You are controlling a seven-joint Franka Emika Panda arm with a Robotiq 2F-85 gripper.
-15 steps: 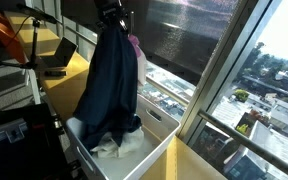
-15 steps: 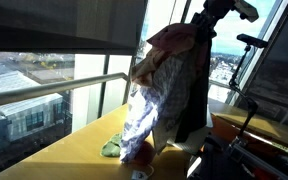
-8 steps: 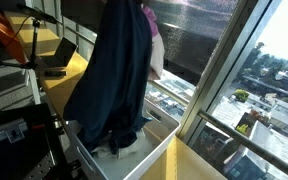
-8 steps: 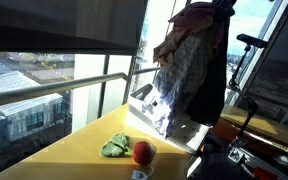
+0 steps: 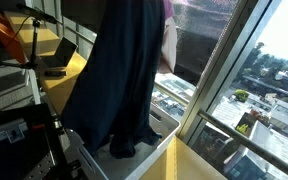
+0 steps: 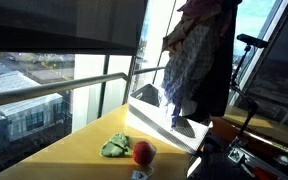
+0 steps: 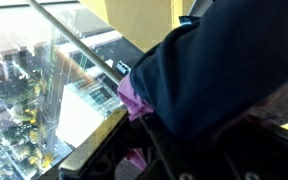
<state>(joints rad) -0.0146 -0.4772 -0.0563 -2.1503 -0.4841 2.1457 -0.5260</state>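
A large dark blue garment (image 5: 124, 70) hangs in a long drape over the white bin (image 5: 156, 150), its hem just above the bin floor. A pink cloth (image 5: 168, 8) and a pale patterned cloth (image 6: 187, 60) hang bunched with it. In both exterior views the gripper itself is cut off above the frame. In the wrist view my gripper (image 7: 184, 140) is shut on the bundle, with dark blue fabric (image 7: 204, 70) and pink fabric (image 7: 132, 98) packed against the dark fingers. The fingertips are buried in cloth.
A red apple (image 6: 143, 152) and a crumpled green cloth (image 6: 114, 147) lie on the yellow ledge by the window. A laptop (image 5: 59, 55) sits on the yellow table behind. Window glass and a railing (image 6: 74, 88) run close alongside.
The clothes bundle has risen steadily out of the bin; the white pieces seen in the bin a second ago no longer show there. The hem now hangs low inside the bin.
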